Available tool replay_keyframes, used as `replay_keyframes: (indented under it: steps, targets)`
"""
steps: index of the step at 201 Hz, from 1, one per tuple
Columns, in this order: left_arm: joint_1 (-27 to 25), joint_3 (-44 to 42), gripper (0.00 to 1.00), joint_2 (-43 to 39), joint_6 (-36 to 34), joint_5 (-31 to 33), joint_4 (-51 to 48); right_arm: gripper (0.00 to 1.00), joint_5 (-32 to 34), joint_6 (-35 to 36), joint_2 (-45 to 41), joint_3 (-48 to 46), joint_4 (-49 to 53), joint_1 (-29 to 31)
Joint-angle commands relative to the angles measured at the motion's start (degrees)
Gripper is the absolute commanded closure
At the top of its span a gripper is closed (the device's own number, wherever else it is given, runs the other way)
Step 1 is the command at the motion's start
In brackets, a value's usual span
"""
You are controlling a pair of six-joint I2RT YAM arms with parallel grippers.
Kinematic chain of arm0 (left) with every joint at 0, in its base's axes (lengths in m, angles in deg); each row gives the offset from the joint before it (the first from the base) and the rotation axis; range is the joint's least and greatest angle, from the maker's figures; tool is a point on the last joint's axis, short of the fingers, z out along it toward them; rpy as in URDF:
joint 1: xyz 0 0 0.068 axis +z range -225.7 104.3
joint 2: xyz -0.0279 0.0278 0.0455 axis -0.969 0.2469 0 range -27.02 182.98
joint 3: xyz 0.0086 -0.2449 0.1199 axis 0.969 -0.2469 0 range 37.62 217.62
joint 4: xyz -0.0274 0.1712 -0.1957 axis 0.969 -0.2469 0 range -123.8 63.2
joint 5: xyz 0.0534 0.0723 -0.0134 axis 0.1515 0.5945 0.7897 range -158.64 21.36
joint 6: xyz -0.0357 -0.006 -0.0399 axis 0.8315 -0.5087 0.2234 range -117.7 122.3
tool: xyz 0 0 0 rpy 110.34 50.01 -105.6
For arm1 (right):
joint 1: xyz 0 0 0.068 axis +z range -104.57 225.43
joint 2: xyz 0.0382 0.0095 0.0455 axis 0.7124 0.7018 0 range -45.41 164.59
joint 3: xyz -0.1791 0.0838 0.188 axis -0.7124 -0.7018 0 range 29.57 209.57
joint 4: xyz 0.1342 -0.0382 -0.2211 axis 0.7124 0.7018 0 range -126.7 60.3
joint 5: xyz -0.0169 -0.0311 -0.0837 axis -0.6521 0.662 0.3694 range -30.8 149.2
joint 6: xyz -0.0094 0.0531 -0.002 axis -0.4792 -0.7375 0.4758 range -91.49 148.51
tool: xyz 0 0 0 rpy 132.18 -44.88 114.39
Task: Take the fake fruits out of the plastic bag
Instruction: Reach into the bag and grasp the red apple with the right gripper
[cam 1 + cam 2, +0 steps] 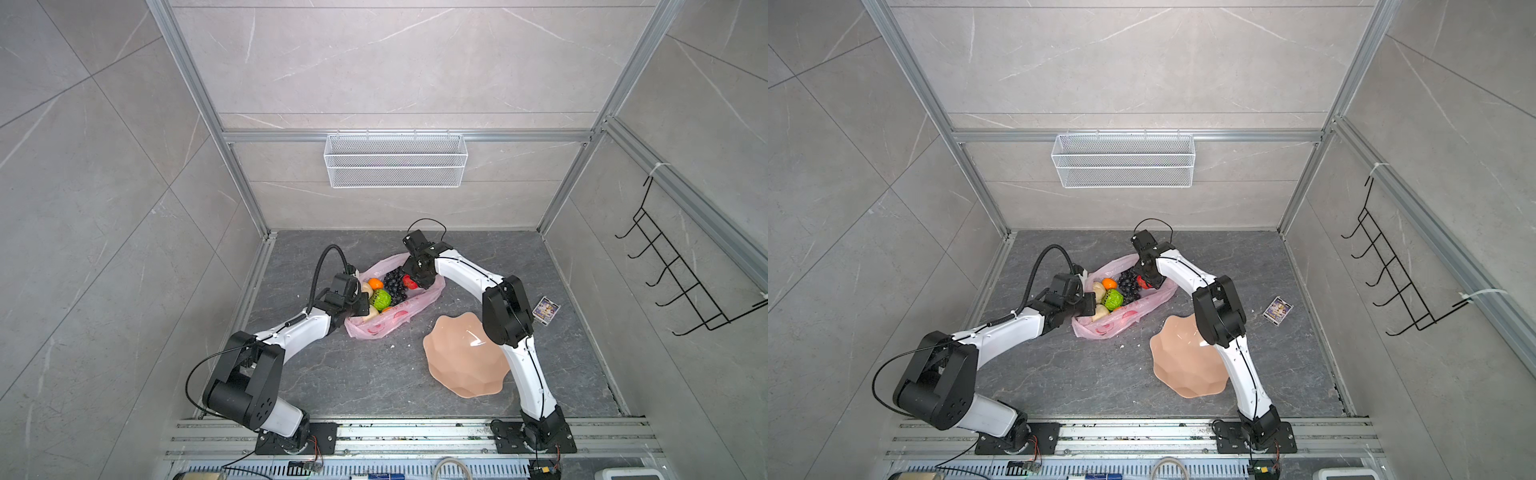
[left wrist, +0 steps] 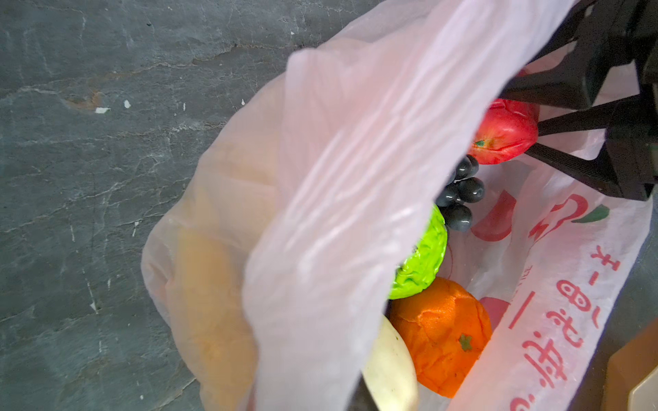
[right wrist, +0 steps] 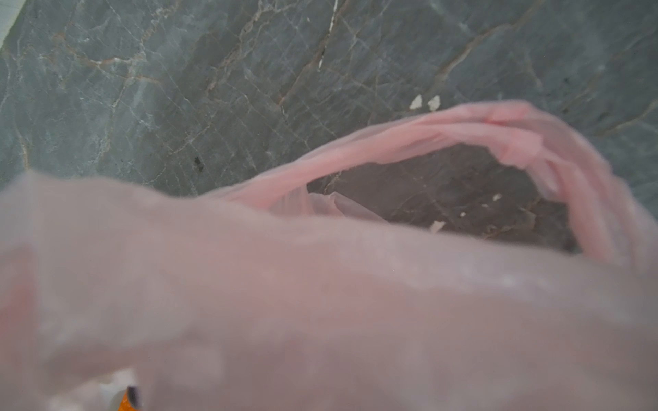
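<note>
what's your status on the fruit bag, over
Left gripper shut on bag rim. Right gripper open at apple, inside bag. Fruits all in bag. Grapes crowd apple.

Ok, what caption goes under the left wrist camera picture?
Inside the plastic bag: the right arm's fingers by the red apple, beside grapes, green fruit and an orange.

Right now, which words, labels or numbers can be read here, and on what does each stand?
plastic bag: red printed characters, seen sideways, too unclear to quote.
small colourful box on the table: print too small to read.
No other text shows.
</note>
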Motion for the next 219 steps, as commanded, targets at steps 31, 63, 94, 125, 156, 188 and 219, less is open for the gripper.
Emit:
replay_keyframes:
  steps: [31,63,94,125,156,188,219]
  targets:
    - [-0.08,1.05,1.00,-0.90,-1.19,0.04,1.01,0.32,0.19,-0.41,2.68,1.38,2.55,-0.95]
    - [-0.08,0.97,1.00,-0.87,-1.25,-0.01,1.16,0.29,-1.14,-0.40,4.01,2.38,2.98,-1.51]
    - [-0.08,0.96,1.00,-0.79,-1.25,-0.01,1.19,0.31,-1.48,-0.36,4.29,2.47,2.54,-1.91]
    - [-0.08,1.13,1.00,-0.46,-1.35,-0.04,1.23,0.38,0.10,0.32,2.20,1.02,1.62,-1.46]
    - [-0.08,1.23,1.00,-0.19,-1.37,-0.04,1.23,0.40,1.45,2.76,-2.43,-2.03,-1.49,-0.19]
    - [-0.08,1.18,1.00,-0.03,-1.43,0.05,1.24,0.40,6.47,5.70,-7.10,-5.76,-2.99,1.77]
    - [-0.08,1.31,1.00,0.11,-1.53,0.19,1.03,0.40,8.70,8.26,-10.45,-9.67,-4.31,3.22]
